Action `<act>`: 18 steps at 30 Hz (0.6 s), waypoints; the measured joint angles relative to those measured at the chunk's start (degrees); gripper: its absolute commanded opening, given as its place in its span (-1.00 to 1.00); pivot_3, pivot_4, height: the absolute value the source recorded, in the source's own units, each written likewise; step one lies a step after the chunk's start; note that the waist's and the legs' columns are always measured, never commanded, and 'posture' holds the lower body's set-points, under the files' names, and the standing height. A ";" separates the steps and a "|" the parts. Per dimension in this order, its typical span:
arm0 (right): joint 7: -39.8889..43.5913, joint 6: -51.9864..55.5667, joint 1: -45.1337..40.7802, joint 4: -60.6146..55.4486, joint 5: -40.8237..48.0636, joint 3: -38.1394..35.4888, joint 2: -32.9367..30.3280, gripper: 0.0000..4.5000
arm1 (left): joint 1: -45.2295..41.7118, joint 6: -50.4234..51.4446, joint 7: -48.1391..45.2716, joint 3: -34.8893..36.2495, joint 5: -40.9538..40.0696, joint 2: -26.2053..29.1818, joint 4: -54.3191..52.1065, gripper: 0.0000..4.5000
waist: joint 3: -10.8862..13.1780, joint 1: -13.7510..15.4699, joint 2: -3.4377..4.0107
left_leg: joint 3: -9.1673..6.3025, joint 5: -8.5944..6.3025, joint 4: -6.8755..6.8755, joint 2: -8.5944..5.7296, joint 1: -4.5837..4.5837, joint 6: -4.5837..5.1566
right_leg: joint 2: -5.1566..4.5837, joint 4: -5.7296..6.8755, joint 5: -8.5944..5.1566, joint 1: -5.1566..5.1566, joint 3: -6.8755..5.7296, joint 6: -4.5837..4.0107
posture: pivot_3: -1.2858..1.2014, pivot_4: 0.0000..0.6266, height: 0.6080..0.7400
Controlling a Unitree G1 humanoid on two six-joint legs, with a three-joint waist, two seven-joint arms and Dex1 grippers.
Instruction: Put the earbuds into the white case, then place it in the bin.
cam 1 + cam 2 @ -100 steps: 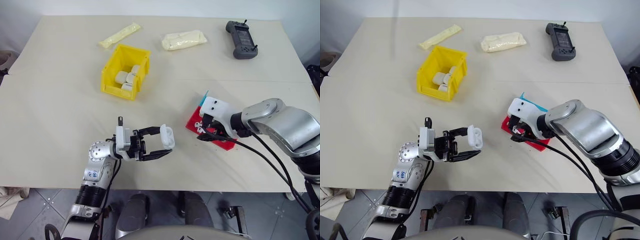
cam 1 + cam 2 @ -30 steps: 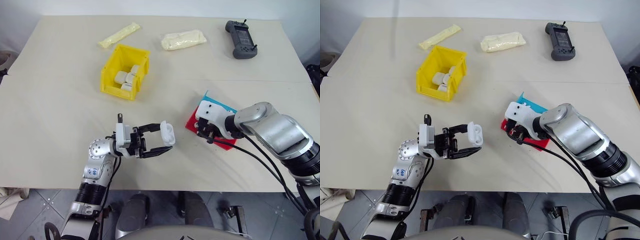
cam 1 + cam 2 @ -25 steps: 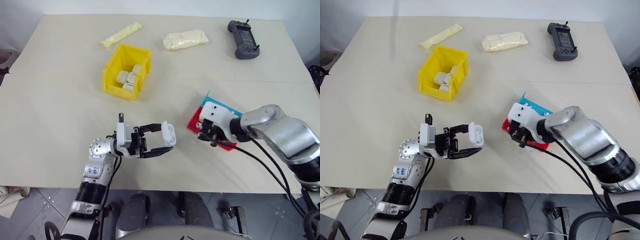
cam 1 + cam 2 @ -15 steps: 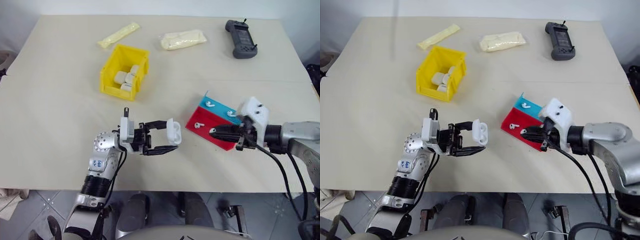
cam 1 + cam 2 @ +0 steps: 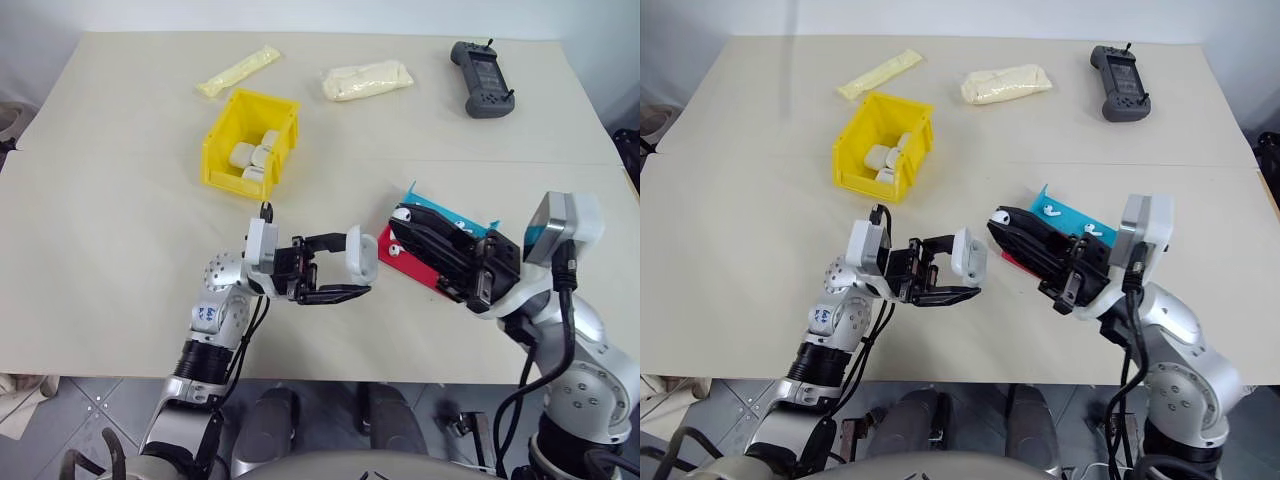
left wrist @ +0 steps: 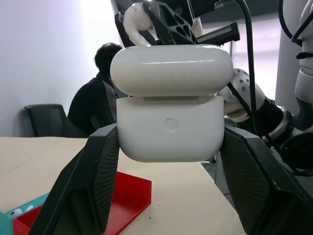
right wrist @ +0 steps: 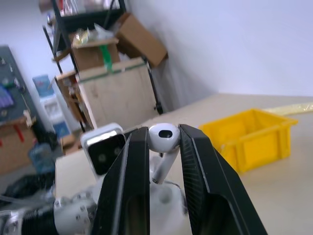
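White case (image 5: 361, 254) clamped between left gripper (image 5: 345, 268) fingers, lid ajar; earbud (image 7: 163, 136) pinched at right gripper (image 7: 164, 147) fingertips, close beside case; risk: misaligned stem jams, earbud slips to table.

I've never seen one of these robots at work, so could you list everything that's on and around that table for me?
table: one, beige, under everything.
bin: one, yellow, far left of centre, with white cases inside.
packets: two, pale yellow, along the far edge.
controller: one, dark grey, far right corner.
tray: one, red and teal, near the right side, with small white earbuds on it.
white case: one, held above the table, lid ajar.
earbud: one, white, pinched in the right hand.
person: one, dark clothes, seated in the background of the left wrist view.
left hand: shut on the white case.
right hand: black fingers, shut on the earbud, beside the case.
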 measured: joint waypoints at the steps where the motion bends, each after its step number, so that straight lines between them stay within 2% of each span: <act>1: -0.52 -0.55 0.00 -0.02 -0.03 1.10 0.06 -0.78 | -0.44 0.21 0.01 0.13 -0.21 -0.14 0.00 0.22 | 0.00 0.00 0.00 | 0.00 0.00 0.00 0.00 0.01 -0.01 | 0.00 0.01 0.00 0.00 0.00 0.00 | 0.03 -0.52 1.00; 11: -3.65 -5.29 0.13 0.54 -1.92 7.62 0.16 -0.78 | -0.60 1.60 0.83 0.35 -0.54 -0.37 -0.25 0.22 | 0.00 0.01 0.00 | 0.01 0.01 0.00 -0.04 0.00 -0.01 | 0.01 0.00 0.00 0.00 0.00 -0.01 | 0.03 -0.52 1.00; 18: -3.64 -10.07 3.36 2.96 -4.79 9.64 0.79 -0.78 | -0.37 2.09 1.50 0.32 -0.52 -0.61 -1.23 0.22 | 0.00 -0.01 0.00 | 0.02 0.01 -0.01 -0.06 0.00 0.00 | 0.02 0.00 0.00 -0.01 0.00 -0.01 | 0.03 -0.52 1.00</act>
